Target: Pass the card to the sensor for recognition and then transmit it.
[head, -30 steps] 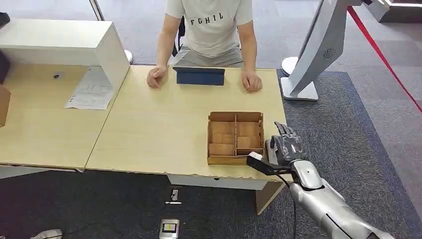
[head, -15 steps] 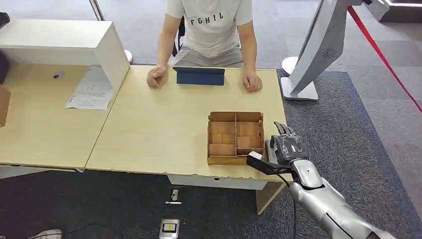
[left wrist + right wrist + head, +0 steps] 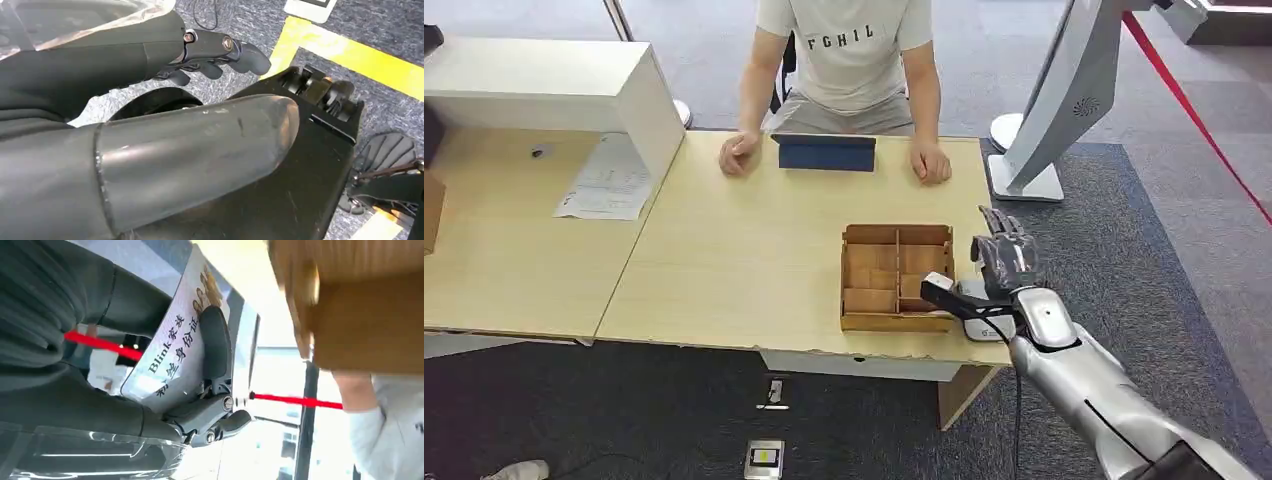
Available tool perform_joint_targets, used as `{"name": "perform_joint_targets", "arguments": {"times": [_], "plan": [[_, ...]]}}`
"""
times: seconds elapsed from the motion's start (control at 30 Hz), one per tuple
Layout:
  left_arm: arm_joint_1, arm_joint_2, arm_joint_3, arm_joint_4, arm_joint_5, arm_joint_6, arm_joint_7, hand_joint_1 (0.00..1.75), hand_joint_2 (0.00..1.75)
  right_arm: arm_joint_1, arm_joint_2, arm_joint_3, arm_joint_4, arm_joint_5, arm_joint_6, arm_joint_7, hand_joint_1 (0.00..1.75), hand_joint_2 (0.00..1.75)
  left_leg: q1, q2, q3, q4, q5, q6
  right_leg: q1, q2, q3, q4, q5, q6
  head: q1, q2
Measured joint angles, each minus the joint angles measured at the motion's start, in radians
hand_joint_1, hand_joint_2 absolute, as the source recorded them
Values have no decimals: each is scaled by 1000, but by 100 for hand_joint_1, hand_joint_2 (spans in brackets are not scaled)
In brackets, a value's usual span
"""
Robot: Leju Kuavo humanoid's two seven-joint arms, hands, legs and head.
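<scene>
My right hand (image 3: 1006, 262) hovers over the table's near right corner, just right of the wooden box (image 3: 896, 277). In the right wrist view it holds a white card (image 3: 172, 352) printed with "Blink" and Chinese characters, the thumb (image 3: 216, 345) pressing on its face. Under the hand, a pale grey flat device (image 3: 982, 318) lies on the table corner; I cannot tell whether it is the sensor. My left hand (image 3: 220, 50) hangs by my body above the floor, fingers loosely apart and holding nothing.
A person (image 3: 849, 50) sits at the far side with both hands on the table (image 3: 724, 260), a blue tablet (image 3: 825, 153) between them. The compartmented wooden box (image 3: 350, 305) is close to my hand. A white stand (image 3: 1064, 100) rises at the right; papers (image 3: 606, 180) lie left.
My right hand has risen and moved farther over the table corner, away from the near edge, uncovering the pale grey device below it. The person and the box have stayed still.
</scene>
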Motion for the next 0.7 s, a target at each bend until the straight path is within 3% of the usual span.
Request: {"name": "perform_joint_targets", "arguments": {"times": [0.13, 0.37, 0.7], "plan": [[-1, -3, -2, 0, 1, -8, -8, 0, 0, -102, 0, 9, -30, 35, 41, 1, 175, 175, 0, 0, 0, 0, 0, 0, 0, 0, -1, 0, 0, 0, 0, 0], [-1, -5, -18, 0, 3, -10, -14, 0, 0, -183, 5, 32, -77, 56, 66, 10, 175, 175, 0, 0, -1, 0, 0, 0, 0, 0, -2, 0, 0, 0, 0, 0], [-1, -5, -24, 0, -2, -16, -15, 0, 0, -207, 17, 53, -103, 68, 73, 7, 175, 175, 1, 0, -1, 0, 0, 0, 0, 0, -1, 0, 0, 0, 0, 0]]}}
